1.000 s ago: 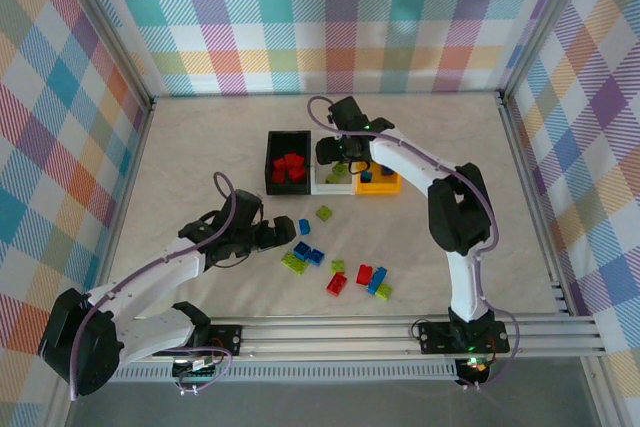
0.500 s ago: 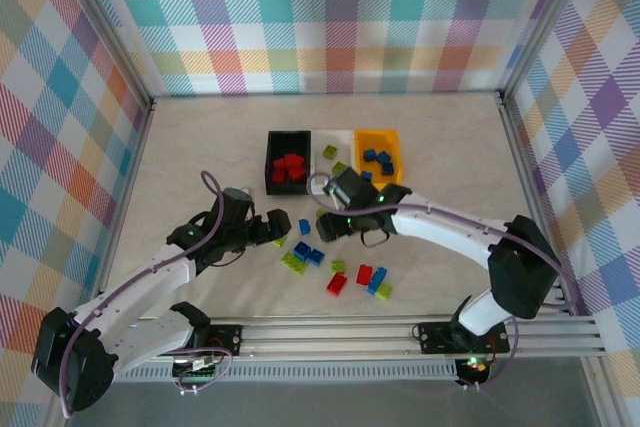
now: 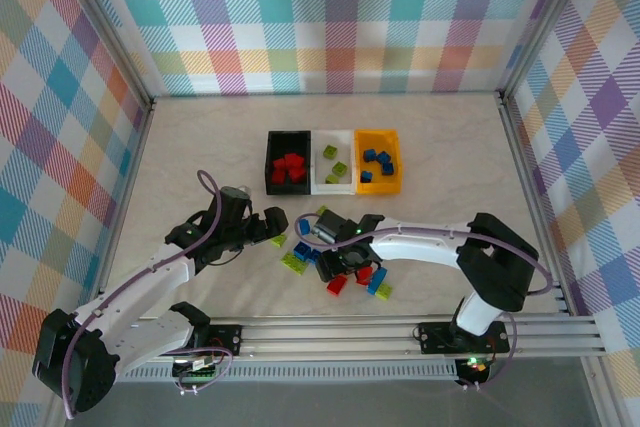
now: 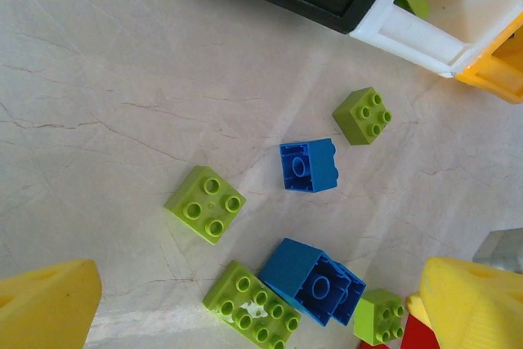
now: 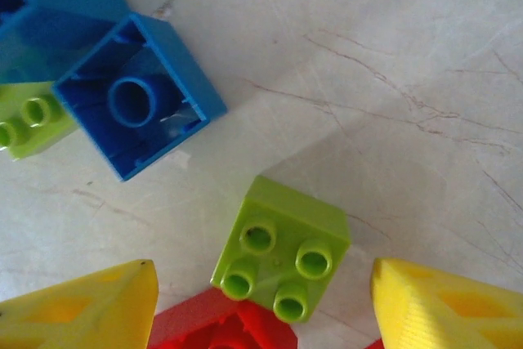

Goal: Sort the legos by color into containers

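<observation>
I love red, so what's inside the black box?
A pile of red bricks sits in the black box; no other colour shows. The floor beneath them is covered.

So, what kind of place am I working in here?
Probably an enclosed robot test booth, not a home: plaid walls on three sides, a marbled tabletop, and a metal mounting rail along the near edge.

Looks like a robot test booth in a lab, not a home or shop. Closed in on three sides by plaid cloth panels set between bare metal posts, with a pale marble-patterned tabletop as floor. Along the near edge, an aluminium rail with two white robot arms bolted to it, lilac cables looped along them, and a small board with a green light below one base
</observation>
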`<action>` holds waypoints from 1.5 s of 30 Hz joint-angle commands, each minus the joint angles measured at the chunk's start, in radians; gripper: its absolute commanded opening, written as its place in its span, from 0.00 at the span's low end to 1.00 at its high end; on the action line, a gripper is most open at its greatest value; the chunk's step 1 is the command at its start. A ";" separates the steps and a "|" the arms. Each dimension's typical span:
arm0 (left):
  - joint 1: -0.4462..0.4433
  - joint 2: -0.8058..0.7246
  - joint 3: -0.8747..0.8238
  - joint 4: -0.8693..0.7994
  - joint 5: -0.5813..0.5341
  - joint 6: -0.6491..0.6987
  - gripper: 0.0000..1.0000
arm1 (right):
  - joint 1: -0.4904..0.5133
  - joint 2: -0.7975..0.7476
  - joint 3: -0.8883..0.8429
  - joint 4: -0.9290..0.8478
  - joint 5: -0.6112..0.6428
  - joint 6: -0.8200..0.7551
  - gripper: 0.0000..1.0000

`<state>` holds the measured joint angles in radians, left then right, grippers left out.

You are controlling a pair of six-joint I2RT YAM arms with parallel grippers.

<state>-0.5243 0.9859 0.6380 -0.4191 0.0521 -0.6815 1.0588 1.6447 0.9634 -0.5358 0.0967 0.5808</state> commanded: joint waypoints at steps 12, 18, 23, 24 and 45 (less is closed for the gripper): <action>0.033 0.003 -0.024 -0.004 0.021 -0.002 1.00 | 0.012 0.058 0.011 0.060 0.068 0.064 0.39; 0.037 0.002 -0.020 0.003 0.040 0.001 1.00 | -0.014 0.002 0.012 0.071 0.079 0.040 0.29; 0.045 0.004 -0.020 0.009 0.056 0.001 1.00 | -0.114 -0.087 0.070 0.043 0.076 -0.059 0.29; 0.049 0.006 -0.021 0.013 0.062 -0.001 1.00 | -0.140 -0.093 0.092 0.040 0.067 -0.080 0.29; 0.064 -0.013 -0.031 0.011 0.106 0.001 1.00 | -0.457 0.509 0.894 -0.138 0.052 -0.197 0.44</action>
<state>-0.4740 0.9909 0.6079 -0.4046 0.1417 -0.6849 0.6113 2.1456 1.8000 -0.6064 0.1402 0.4023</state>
